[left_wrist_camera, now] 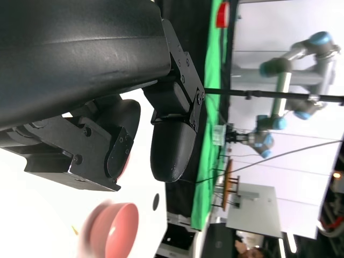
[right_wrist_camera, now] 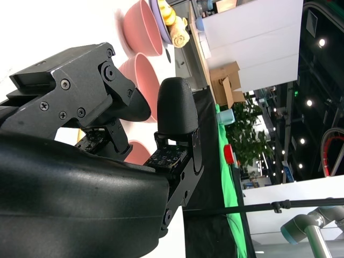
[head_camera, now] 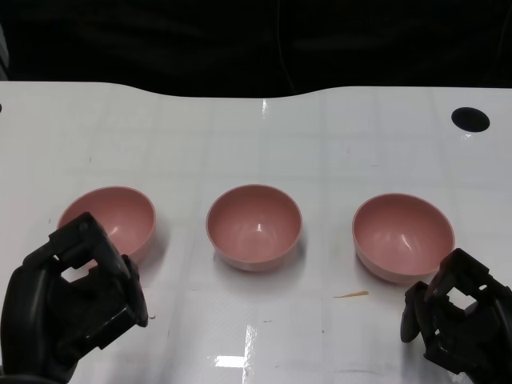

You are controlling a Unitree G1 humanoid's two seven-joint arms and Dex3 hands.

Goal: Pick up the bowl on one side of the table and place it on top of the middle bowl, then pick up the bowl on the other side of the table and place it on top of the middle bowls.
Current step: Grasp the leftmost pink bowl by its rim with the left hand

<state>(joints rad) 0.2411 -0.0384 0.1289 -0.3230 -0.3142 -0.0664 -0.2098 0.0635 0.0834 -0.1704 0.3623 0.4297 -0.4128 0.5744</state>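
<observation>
Risk first: these pink bowls look smooth and rounded on a glossy white worktop (head_camera: 264,144), so I judge a grip placed low on a wall could squirt a bowl sideways, and a one-sided pinch on the rim could tip it. A clumsy set-down might also knock the middle bowl (head_camera: 254,226) off its spot. All three bowls sit upright in a row, well apart from each other, nothing stacked yet. My left hand (head_camera: 76,292) hangs just in front of the left bowl (head_camera: 112,218), its fingers curled inward around nothing, knuckles overlapping the bowl's near rim from the head view; I cannot tell whether they touch. My right hand (head_camera: 456,320) is likewise clenched on nothing, just beside the near edge of the right bowl (head_camera: 403,236). Either hand must uncurl before it can grasp.
</observation>
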